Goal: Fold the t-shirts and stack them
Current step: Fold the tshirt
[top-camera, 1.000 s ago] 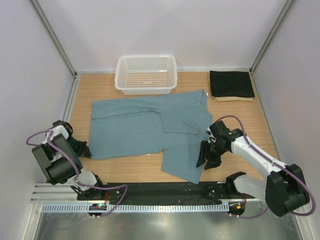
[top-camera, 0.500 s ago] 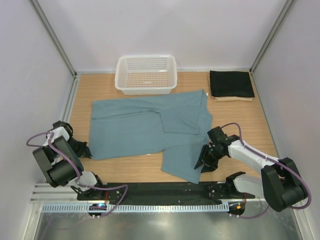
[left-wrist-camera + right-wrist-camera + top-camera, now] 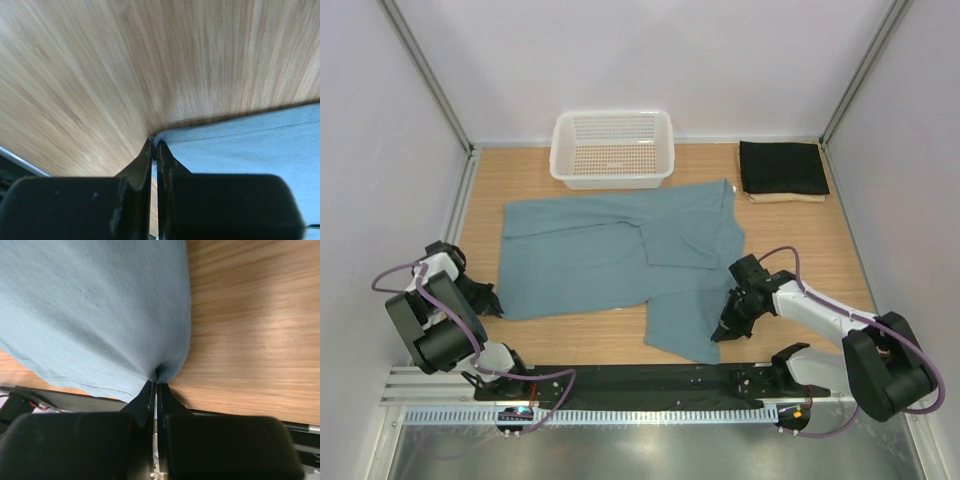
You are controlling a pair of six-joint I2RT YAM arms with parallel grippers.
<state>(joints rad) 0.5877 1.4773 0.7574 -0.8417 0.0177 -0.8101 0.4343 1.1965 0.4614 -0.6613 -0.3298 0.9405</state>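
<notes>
Left hand [image 3: 154,145] pinched the large teal-blue cotton t-shirt [image 3: 600,250] at its eight o'clock corner; right hand [image 3: 156,380] pinched its four o'clock edge.

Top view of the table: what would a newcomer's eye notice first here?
The large teal-blue t-shirt lies spread over the middle of the wooden table. The left gripper pinches its near left corner and the right gripper its near right edge, both shut on the cloth. At the far right a folded black t-shirt lies on a cream t-shirt.
</notes>
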